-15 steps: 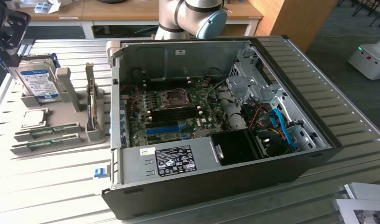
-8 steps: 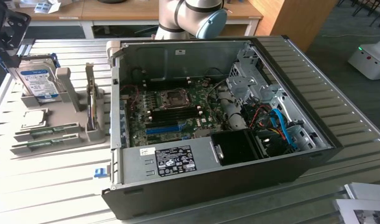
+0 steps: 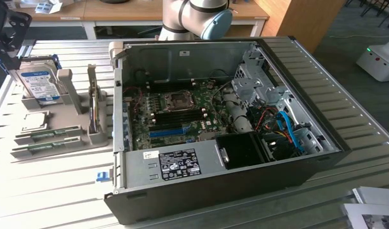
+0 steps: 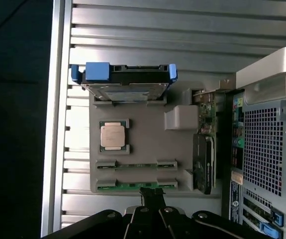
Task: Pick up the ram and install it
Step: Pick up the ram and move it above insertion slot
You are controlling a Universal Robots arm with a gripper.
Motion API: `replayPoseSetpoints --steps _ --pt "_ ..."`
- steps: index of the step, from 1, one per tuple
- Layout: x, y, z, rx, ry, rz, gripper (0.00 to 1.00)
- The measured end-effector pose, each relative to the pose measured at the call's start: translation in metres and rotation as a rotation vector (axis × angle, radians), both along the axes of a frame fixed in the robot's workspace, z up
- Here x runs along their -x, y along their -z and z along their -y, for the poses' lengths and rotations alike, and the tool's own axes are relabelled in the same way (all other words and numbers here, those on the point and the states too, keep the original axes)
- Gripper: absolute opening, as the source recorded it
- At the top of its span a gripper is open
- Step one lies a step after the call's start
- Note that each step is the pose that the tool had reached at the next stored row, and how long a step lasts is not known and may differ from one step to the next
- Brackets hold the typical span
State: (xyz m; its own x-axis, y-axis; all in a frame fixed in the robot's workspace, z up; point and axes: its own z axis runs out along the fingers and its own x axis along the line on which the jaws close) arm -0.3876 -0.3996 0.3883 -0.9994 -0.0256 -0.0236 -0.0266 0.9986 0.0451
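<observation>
At the exterior view's far left, the dark end of the arm (image 3: 8, 33) hangs above the pale ribbed metal bench (image 3: 54, 191). From the wrist, its jaws are pressed narrow together with nothing between them. The fingertips (image 4: 151, 196) are poised over the near edge of a grey moulded plastic parts tray (image 3: 99, 138).

In that tray a silver hard drive in a blue frame (image 3: 40, 81) stands upright at the far end. Nearer sits a square silver processor chip (image 3: 34, 121). Nearer still, two thin green circuit-board sticks stand on their long edges in parallel slots, the first ram stick (image 3: 52, 133) just beyond the second ram stick (image 3: 47, 145). Neither is held, and the second lies closest to the jaws.

On the tray's right side a dark expansion card (image 3: 92, 105) stands on edge. Right of it, a black tower computer case (image 3: 245, 186) lies open on its side, showing a green motherboard (image 3: 175, 119) with a long blue slot (image 3: 167, 131). Far right, a white machine with a green light (image 3: 379, 57) stands on the floor.
</observation>
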Motion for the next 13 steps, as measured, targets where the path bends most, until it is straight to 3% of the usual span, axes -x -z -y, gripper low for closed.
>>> replayPoseSetpoints --steps 13 --pt "0.0001 0.0026 0.0002 0.0001 -0.18 -0.0002 0.1"
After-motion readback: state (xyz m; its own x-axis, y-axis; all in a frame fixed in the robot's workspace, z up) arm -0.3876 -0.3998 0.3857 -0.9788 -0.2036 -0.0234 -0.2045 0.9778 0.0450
